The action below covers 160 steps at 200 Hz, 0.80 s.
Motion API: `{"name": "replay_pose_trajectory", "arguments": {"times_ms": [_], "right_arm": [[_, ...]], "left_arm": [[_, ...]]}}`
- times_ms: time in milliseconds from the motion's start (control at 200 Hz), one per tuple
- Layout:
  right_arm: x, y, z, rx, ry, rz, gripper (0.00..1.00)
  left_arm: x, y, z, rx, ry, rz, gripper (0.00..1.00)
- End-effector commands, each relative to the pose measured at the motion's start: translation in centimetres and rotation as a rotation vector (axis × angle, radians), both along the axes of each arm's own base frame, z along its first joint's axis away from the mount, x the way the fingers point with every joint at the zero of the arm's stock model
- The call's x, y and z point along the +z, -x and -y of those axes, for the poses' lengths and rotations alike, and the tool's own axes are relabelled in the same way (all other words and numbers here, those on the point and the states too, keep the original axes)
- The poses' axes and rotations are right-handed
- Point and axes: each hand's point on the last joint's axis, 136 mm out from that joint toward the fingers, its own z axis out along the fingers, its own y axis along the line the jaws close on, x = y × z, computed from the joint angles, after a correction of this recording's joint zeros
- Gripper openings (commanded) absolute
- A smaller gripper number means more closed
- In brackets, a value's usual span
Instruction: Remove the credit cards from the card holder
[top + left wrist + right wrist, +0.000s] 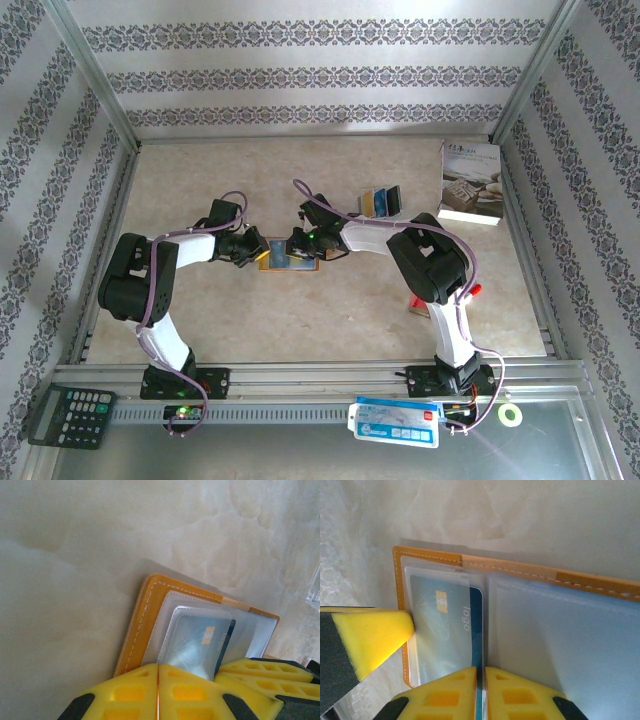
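The orange-tan card holder lies open on the table between my two grippers, its clear sleeves facing up. A blue credit card with a gold chip sits in the left sleeve. My right gripper is closing on that card's dark blue edge at the holder's middle fold. At the holder's left edge, my left gripper has its yellow fingers together, tips resting on the holder.
Several cards stand in a clear rack beyond the right arm. A white book sits at the back right. A calculator, a white-blue packet and a tape roll rest on the near rail.
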Motion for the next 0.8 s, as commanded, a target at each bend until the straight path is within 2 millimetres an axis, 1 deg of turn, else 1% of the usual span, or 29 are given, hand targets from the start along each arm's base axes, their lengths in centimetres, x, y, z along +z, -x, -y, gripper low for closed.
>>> {"name": "replay_pose_trajectory", "arguments": {"times_ms": [0,140,235,370,560,654,794], "right_arm": [[-0.1,-0.2,-0.2,0.019,-0.009,-0.008,0.13],[-0.1,-0.1,-0.2,0.021,-0.008,-0.008,0.13],[0.0,-0.2,-0.2,0.019,-0.006,-0.002,0.11],[0.4,-0.2,0.6,0.002,0.008,0.014,0.08],[1.1,-0.2,2.1,-0.025,0.016,0.032,0.06],[1.1,-0.1,2.7,-0.03,0.018,0.028,0.06],[1.1,0.2,2.6,-0.026,0.004,0.024,0.06]], "left_arm": [[-1.9,1.7,0.0,-0.025,-0.031,-0.065,0.08],[-2.0,1.7,-0.1,-0.024,-0.031,-0.067,0.08],[-2.0,1.7,0.0,-0.027,-0.031,-0.066,0.08],[-1.6,1.6,-0.1,-0.025,-0.039,-0.056,0.1],[-0.6,1.3,-0.4,-0.025,-0.06,-0.037,0.18],[-0.3,1.1,-0.4,-0.027,-0.058,-0.03,0.19],[-0.2,1.1,-0.3,-0.034,-0.057,-0.029,0.19]]}}
